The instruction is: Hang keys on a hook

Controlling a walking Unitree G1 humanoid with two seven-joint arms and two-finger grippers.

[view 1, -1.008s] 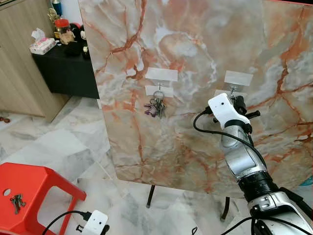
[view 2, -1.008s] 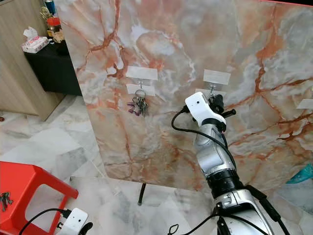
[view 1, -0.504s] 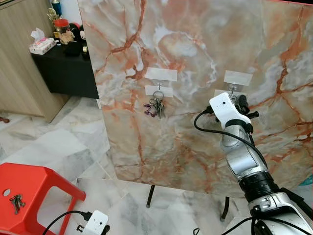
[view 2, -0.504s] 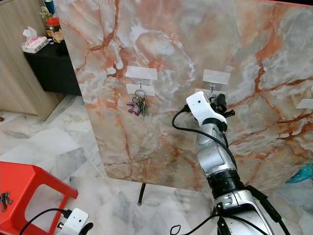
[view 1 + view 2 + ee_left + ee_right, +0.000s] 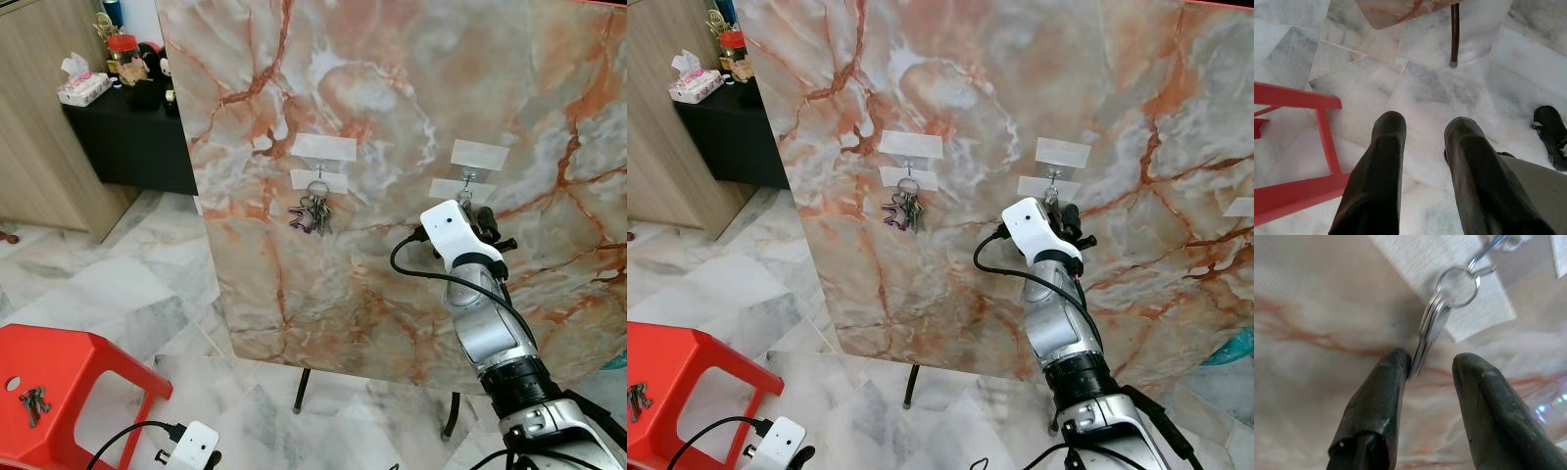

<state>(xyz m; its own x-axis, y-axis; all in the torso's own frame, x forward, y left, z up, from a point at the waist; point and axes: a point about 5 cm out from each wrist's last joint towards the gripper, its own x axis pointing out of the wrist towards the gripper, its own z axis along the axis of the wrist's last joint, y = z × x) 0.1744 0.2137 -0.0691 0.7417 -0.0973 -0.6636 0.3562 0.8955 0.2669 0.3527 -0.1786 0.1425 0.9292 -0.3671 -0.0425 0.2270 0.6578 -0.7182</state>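
The keys (image 5: 1431, 333) hang from a split ring (image 5: 1458, 284) that sits on the small wire hook (image 5: 1488, 254) on the marbled board (image 5: 392, 127), beneath a strip of white tape (image 5: 479, 154). They look like thin, flat metal blades: light, stiff and hard, likely slick against rubbery fingers, and free to swing on the ring. The blades dangle edge-on between the fingers of the right hand (image 5: 1430, 367), which stand parted; one finger (image 5: 1386, 382) seems to just touch the blade tips, the other stands clear, so nothing is gripped. If they must be taken again, the flat faces of the blades just under the ring look the surest hold, since the ring itself is thin and would roll.

A second bunch of keys (image 5: 311, 212) hangs on the neighbouring hook further left on the board. Another key set (image 5: 33, 401) lies on the red stool (image 5: 78, 377) on the marble floor (image 5: 1449, 98). The left hand (image 5: 1425, 142) hangs low over that floor beside the stool, fingers apart and empty.
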